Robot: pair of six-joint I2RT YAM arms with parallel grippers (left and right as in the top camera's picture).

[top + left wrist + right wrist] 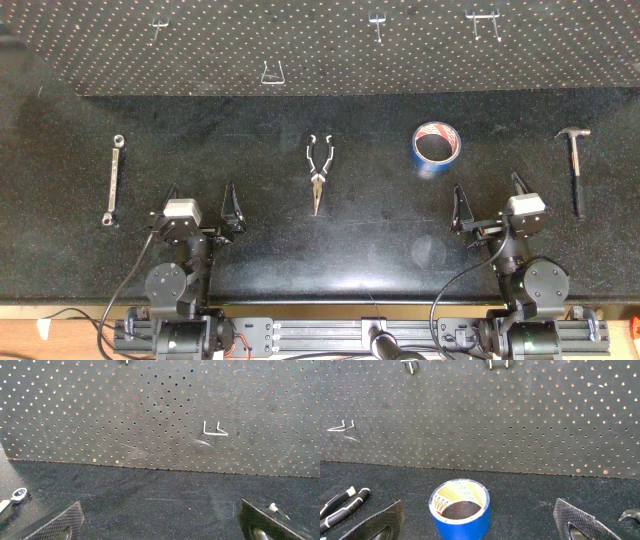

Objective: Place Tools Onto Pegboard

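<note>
Even, soft light; faint shadows

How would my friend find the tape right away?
Start at the pegboard along the far edge of the black table, then look at the tools lying in a row before it. Between the pliers and the hammer sits the tape roll, the only round, blue thing there.

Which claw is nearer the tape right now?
Right. The right claw sits just short of the tape; the left claw is far off, beyond the pliers.
</note>
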